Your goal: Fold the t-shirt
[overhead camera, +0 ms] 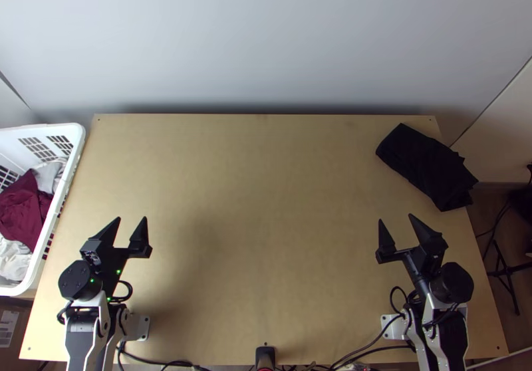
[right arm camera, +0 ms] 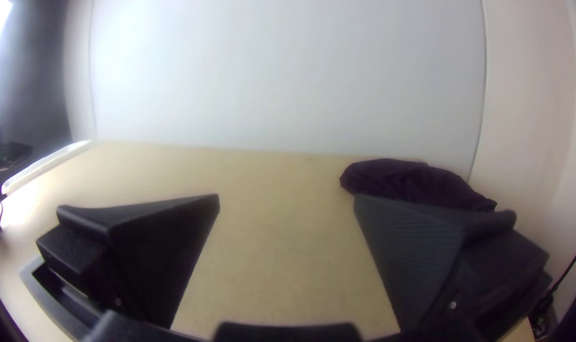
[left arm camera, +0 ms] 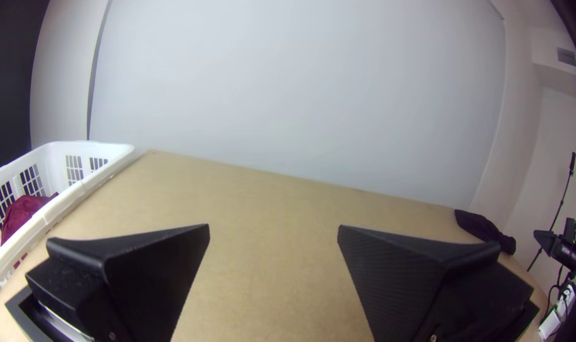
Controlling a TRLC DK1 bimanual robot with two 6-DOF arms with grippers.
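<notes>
Near left: left gripper (overhead camera: 132, 219), fingers spread, nothing between. Near right: right gripper (overhead camera: 396, 219), likewise spread and unloaded. Left edge: white basket (overhead camera: 46, 129) holding maroon cloth (overhead camera: 23, 208). Far right, on the table (overhead camera: 266, 238): black cloth (overhead camera: 425, 165), presumably the t-shirt, bunched into a compact bundle. Expect light, limp, not fragile; layers may slip. Suggest pinching its near-left edge, then spreading before folding.

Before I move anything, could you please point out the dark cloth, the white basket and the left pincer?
Dark cloth (overhead camera: 425, 166): top view, middle of its upper surface.
White basket (overhead camera: 78, 136): top view, rim at its far right corner.
Left pincer (overhead camera: 132, 219): top view, midway between its open fingertips.
</notes>
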